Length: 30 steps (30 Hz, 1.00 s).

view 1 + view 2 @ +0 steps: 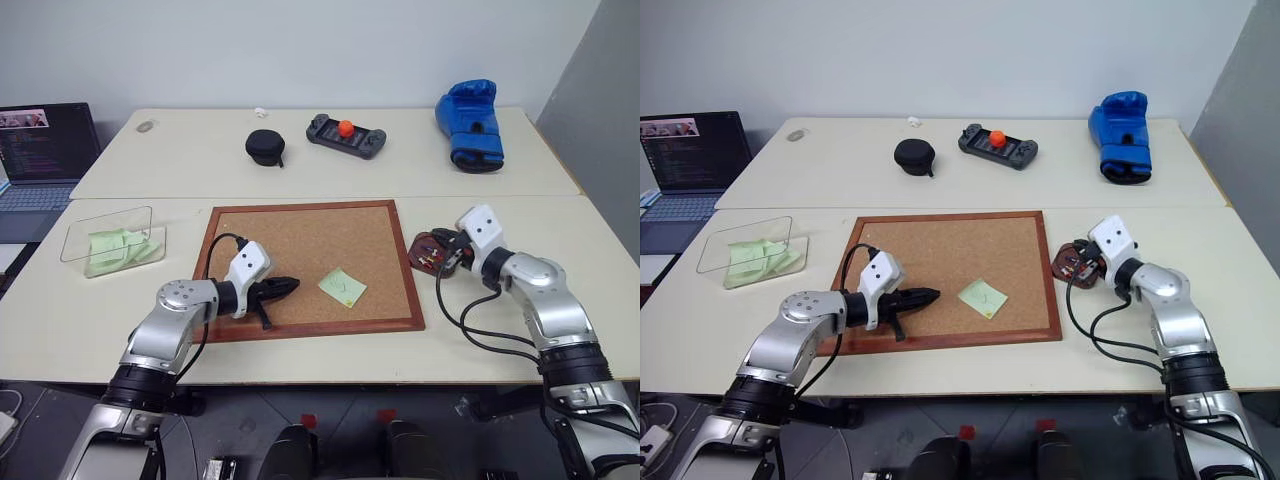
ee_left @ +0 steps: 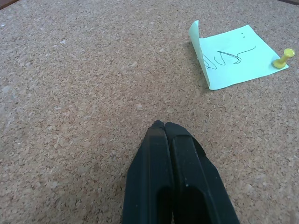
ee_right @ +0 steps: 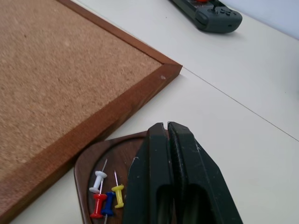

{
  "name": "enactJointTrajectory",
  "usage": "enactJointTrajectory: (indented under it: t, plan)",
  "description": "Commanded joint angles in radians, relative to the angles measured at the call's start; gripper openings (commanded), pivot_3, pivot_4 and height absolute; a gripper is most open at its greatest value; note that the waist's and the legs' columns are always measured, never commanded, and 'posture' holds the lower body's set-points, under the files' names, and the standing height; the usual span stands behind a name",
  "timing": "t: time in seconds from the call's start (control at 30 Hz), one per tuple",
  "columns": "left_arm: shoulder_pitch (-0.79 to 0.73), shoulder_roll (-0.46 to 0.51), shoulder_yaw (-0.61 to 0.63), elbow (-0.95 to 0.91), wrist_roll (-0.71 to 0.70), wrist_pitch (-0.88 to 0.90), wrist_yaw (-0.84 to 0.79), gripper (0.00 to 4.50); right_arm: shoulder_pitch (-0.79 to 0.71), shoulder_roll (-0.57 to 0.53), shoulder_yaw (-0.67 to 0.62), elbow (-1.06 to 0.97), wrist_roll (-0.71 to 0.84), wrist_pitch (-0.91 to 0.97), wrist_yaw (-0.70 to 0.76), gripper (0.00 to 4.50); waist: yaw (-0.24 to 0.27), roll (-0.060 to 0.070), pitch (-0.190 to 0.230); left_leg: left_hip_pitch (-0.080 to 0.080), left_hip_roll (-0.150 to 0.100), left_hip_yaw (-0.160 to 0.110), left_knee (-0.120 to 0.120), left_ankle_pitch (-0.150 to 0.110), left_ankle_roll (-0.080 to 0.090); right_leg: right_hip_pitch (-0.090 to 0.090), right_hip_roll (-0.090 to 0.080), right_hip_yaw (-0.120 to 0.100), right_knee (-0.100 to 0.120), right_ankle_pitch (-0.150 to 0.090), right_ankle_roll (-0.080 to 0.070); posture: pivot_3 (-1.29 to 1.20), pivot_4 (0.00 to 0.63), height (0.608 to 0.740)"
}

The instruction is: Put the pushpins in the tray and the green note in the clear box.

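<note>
The green note (image 1: 342,287) lies on the cork board (image 1: 300,240), one edge curled up, with a yellow pushpin (image 2: 283,58) stuck in its corner. My left gripper (image 1: 292,286) is shut and empty, hovering low over the cork a short way left of the note. The tray (image 3: 82,167) sits just off the board's right edge and holds several pushpins (image 3: 105,196): white, red, blue and yellow. My right gripper (image 1: 443,254) is shut with nothing in it, right above the tray. The clear box (image 1: 105,240) stands at the table's left with crumpled green papers inside.
On the far table are a black round case (image 1: 265,146), a game controller (image 1: 346,134) and a blue boxing glove (image 1: 472,124). A laptop (image 1: 40,155) sits off the left edge. Bare table lies between the box and the board.
</note>
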<state>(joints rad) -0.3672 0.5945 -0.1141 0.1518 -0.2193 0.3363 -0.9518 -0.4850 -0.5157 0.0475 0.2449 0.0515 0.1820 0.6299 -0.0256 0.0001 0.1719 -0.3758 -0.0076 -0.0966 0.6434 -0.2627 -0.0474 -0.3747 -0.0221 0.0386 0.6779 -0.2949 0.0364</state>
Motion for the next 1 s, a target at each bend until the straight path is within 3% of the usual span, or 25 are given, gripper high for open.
enactJointTrajectory:
  t: [0.03,0.1,0.4,0.77,1.0]
  plan:
    - [0.032,0.006,-0.038,0.024,0.043,0.018,0.003,0.00,-0.035,0.003,0.007,0.019,-0.027,-0.041,-0.014,0.03,-0.001,0.000,0.000,0.000,0.000,0.000,0.000,0.000,0.000,0.000,0.000,0.000,0.000,0.000,0.000,0.00,0.150,0.740]
    - [0.034,0.008,-0.036,0.023,0.043,0.019,0.003,0.00,-0.042,0.007,0.010,0.036,-0.034,-0.048,-0.015,0.03,-0.001,0.000,0.000,0.000,0.000,0.000,0.000,0.000,0.000,0.000,0.000,0.000,0.000,0.000,0.000,0.00,0.150,0.740]
    - [0.029,0.005,-0.034,0.028,0.041,0.021,0.006,0.00,-0.054,0.016,0.012,0.067,-0.044,-0.061,-0.007,1.96,-0.002,0.000,0.000,0.000,0.000,0.000,0.000,0.000,0.000,0.000,0.000,0.000,0.000,0.000,0.000,0.00,0.150,0.740]
    - [0.023,0.008,-0.032,0.035,0.042,0.018,0.004,0.00,-0.047,0.019,-0.013,0.009,-0.002,-0.058,0.015,1.96,-0.002,0.000,0.000,0.000,0.000,0.000,0.000,0.000,0.000,0.000,0.000,0.000,0.000,0.000,0.000,0.00,0.150,0.740]
    - [0.025,0.008,-0.034,0.034,0.042,0.017,0.002,0.00,0.090,0.011,0.064,-0.352,0.258,0.120,0.288,1.96,-0.002,0.000,0.000,0.000,0.001,-0.004,0.000,0.000,0.000,0.001,0.000,0.000,0.000,0.000,0.000,0.00,0.150,0.740]
